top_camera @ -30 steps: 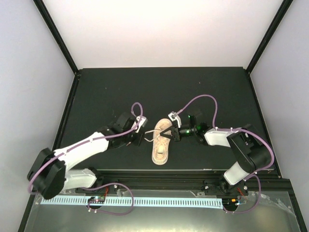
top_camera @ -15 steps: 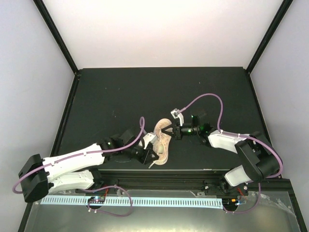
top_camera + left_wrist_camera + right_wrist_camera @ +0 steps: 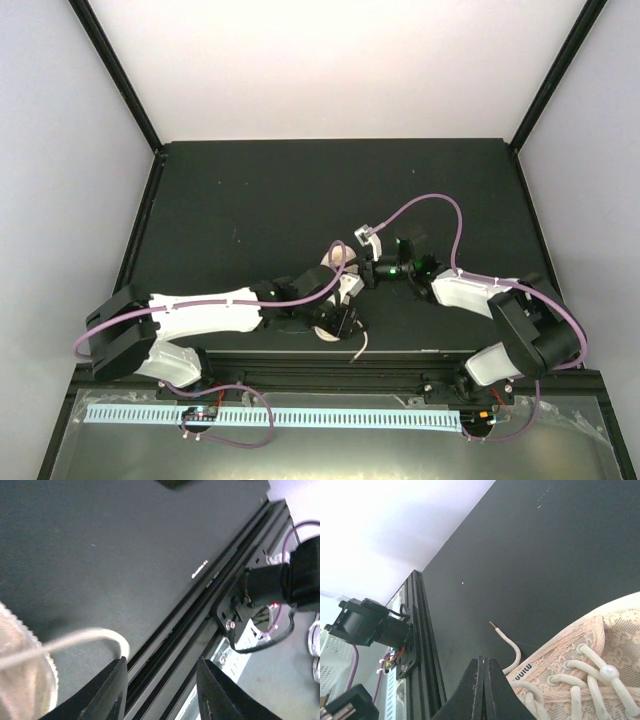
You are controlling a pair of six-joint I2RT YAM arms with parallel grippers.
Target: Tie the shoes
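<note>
while the shoe (image 3: pixel 580 665) lies close to the near edge of the table (image 3: pixel 250 200), about midway along that edge, we see both arms reaching in over it from either side. from above, most of it is hidden under the left arm, which stretches low along the near edge. the right arm comes in from the right side.

the left gripper (image 3: pixel 160 660) has its fingers (image 3: pixel 112 692) spread, with bare table and the black rail (image 3: pixel 200 615) of the near edge showing through the gap. a lace (image 3: pixel 75 639) runs in a loose arc from the shoe's knitted side to just beside the tip of one finger. it is not between the two fingers, and we cannot tell whether it touches that finger.

the right gripper (image 3: pixel 481 660) has its fingers pressed together, tip to tip, and we see nothing caught between them. it sits right at the shoe's side, by the eyelets and the crossed lacing. just past its tip a loose lace end (image 3: pixel 506 641) curls out from under the upper and lies flat on the table, its brownish tip pointing away from the shoe.

the shoe is beige with an open, lacy weave and thin off-white laces, and it rests on the table.
</note>
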